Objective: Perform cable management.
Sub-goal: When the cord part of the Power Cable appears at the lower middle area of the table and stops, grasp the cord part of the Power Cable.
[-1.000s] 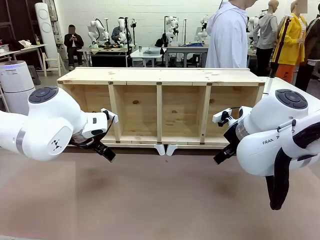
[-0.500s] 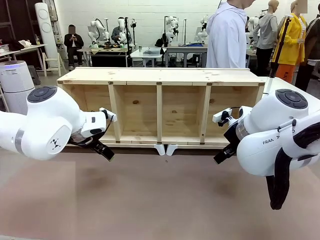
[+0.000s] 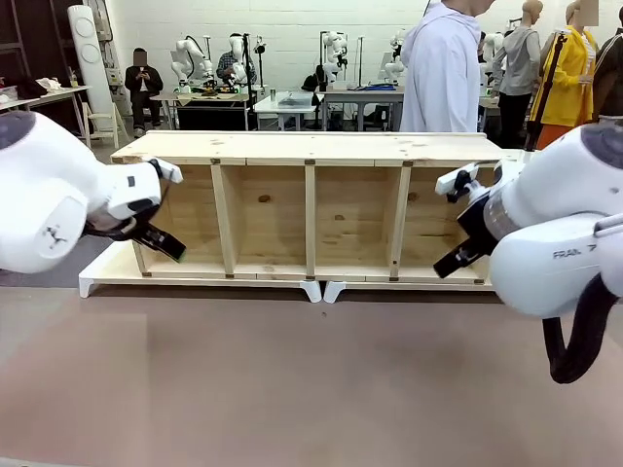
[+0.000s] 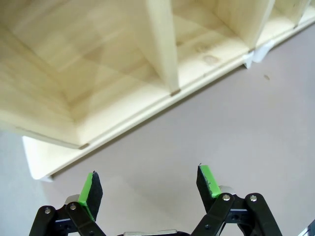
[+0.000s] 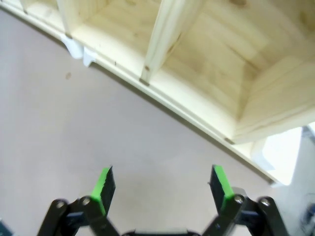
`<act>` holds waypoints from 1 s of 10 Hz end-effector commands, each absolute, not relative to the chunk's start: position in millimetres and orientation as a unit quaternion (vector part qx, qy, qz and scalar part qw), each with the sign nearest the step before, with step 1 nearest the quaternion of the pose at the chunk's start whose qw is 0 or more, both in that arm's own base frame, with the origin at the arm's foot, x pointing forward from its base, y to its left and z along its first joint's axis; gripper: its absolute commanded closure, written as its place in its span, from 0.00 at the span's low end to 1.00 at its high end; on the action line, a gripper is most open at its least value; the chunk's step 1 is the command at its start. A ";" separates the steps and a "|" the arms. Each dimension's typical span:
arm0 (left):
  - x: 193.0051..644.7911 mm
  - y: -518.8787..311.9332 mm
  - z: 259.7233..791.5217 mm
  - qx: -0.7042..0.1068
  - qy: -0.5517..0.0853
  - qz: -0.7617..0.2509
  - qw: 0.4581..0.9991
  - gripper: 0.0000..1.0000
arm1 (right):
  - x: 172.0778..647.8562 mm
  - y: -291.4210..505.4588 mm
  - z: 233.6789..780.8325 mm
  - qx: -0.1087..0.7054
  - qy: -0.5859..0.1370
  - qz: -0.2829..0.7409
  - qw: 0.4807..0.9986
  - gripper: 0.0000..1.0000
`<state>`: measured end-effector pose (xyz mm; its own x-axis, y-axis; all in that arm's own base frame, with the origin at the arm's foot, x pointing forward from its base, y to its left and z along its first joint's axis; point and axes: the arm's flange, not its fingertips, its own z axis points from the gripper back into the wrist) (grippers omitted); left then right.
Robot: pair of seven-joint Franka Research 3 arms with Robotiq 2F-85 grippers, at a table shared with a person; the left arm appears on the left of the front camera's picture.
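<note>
The cable is out of view. My left gripper (image 3: 167, 244) hangs in front of the leftmost compartment of a long wooden shelf (image 3: 311, 147) lying on the table. In the left wrist view the left gripper (image 4: 147, 180) is open with nothing between its green pads (image 4: 88, 191). My right gripper (image 3: 449, 264) hovers before the rightmost compartment. In the right wrist view the right gripper (image 5: 160, 180) also stands open and empty above the brown tabletop (image 5: 74, 128).
The shelf has several open compartments and white feet (image 3: 324, 290) at its front edge. A person in a white coat (image 3: 443, 73) stands behind it. The brown tabletop (image 3: 311, 379) lies bare in front of the shelf.
Both arms have risen and swung outward. The left gripper moved up and left to the shelf's end; the right gripper moved up and slightly right. Both stayed open.
</note>
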<state>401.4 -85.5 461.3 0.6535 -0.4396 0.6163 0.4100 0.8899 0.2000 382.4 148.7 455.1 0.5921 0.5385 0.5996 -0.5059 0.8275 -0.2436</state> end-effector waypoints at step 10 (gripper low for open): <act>165.0 1.9 445.6 0.094 -0.412 -0.180 0.888 0.00 | 136.6 64.8 429.2 -0.038 -0.387 0.137 0.911 0.00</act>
